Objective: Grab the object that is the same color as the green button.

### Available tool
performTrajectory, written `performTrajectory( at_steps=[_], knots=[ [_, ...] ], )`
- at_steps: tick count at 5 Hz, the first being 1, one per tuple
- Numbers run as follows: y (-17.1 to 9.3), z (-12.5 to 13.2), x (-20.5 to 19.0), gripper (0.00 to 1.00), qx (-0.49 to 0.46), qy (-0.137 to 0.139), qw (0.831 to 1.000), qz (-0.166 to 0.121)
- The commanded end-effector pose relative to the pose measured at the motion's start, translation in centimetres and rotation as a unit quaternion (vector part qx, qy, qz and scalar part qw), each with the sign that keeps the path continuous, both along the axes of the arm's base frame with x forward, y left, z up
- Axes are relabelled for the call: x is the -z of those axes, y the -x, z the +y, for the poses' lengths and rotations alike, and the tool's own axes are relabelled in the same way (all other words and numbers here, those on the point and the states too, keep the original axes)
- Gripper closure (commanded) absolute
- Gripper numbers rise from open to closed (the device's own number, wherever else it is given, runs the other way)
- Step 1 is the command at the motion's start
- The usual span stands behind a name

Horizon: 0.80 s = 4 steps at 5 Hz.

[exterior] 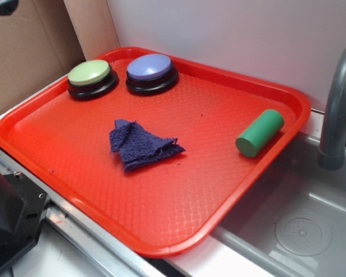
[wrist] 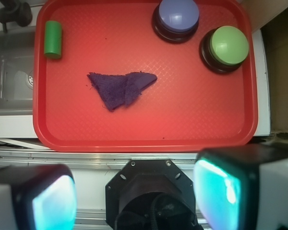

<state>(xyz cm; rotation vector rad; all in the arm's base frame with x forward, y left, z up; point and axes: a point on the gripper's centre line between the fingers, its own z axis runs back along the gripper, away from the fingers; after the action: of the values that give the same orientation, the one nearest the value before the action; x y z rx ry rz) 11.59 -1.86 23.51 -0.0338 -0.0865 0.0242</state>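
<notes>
The gripper [wrist: 134, 191] is held back off the near edge of the red tray [wrist: 144, 129], its two pads [wrist: 53, 201] spread wide apart with nothing between them, well clear of everything on the tray. The green cylinder [exterior: 259, 133] is seen lying on its side by the tray's rim next to the sink [exterior: 300, 225], well apart from the green button [exterior: 91, 78] and the lavender-blue button [exterior: 151, 73] at the far end, with the crumpled dark blue-purple cloth [exterior: 141, 144] between. Only the wrist view shows the pads; in the exterior view a grey faucet [exterior: 337, 109] is shown beside the cylinder.
</notes>
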Motion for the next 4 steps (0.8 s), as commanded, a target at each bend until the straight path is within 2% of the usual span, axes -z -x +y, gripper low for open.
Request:
performTrajectory(
  at_steps=[1, 2, 3, 4],
  knots=[
    [0.0, 0.0, 0.0, 0.0, 0.0, 0.0, 1.0, 0.0],
    [-0.7, -0.5, 0.7, 0.0, 0.004, 0.004, 1.0, 0.011],
    [-2.1, -1.5, 2.4, 0.0, -0.034, 0.012, 0.999, 0.017],
    [-5.1, -3.1, 4.5, 0.0, -0.086, -0.011, 0.996, 0.007]
  ],
)
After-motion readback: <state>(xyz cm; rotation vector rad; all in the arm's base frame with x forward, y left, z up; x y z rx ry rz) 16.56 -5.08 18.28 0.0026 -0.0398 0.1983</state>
